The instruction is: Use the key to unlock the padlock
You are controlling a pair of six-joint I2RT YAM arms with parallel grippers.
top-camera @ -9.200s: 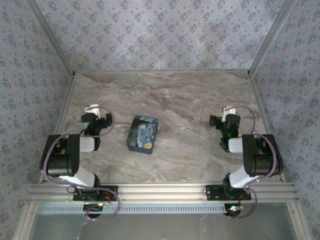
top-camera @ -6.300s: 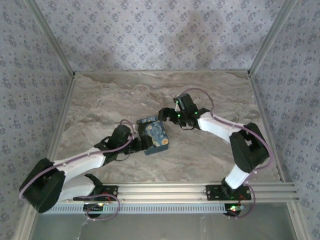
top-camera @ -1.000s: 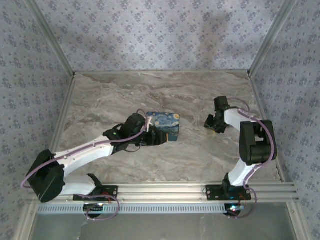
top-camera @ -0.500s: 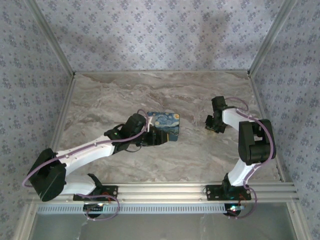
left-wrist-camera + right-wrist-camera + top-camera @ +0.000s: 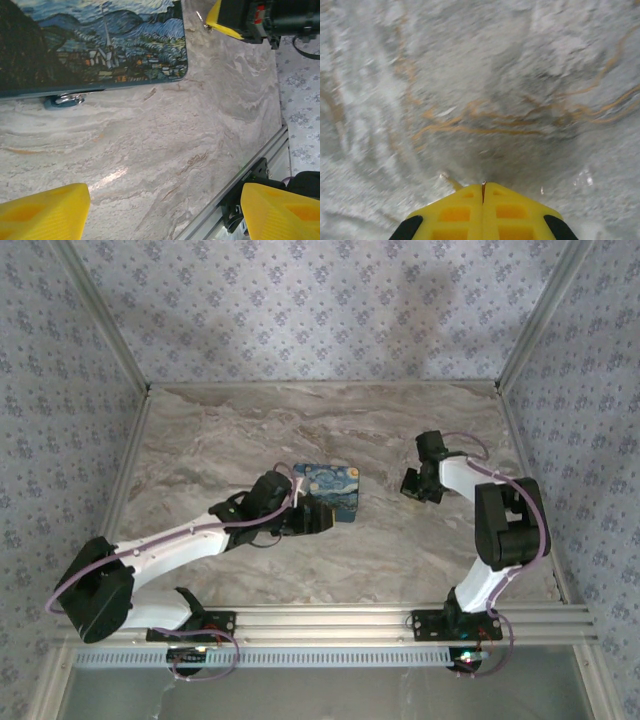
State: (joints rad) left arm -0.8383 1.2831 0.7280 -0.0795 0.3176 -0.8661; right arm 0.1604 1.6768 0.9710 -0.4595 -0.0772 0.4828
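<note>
Beneath the near edge of the blue night-sky tin (image 5: 100,45), in the left wrist view, what looks like the padlock (image 5: 64,100) pokes out onto the table (image 5: 165,125). It is a small blue-green body with a silvery loop, and most of it is hidden under the tin, so I cannot be sure. The tin sits near the middle of the marble top, painted face up.

Just near and left of the tin is the left gripper (image 5: 312,519). Its yellow fingers (image 5: 45,210) are spread wide apart with nothing between them. The tin's edge and the padlock lie beyond the fingertips, untouched.

To the right of the tin and apart from it, the right gripper (image 5: 483,186) hangs close over bare marble with its two yellow fingers pressed together. A thin dark sliver shows in the seam at the tips, too small to name. From the left wrist view this closed wedge shows at the far right, with a tiny metallic bit at its tip.

An aluminium rail (image 5: 330,620) runs along the table's near side, and patterned walls (image 5: 300,310) stand around it.
</note>
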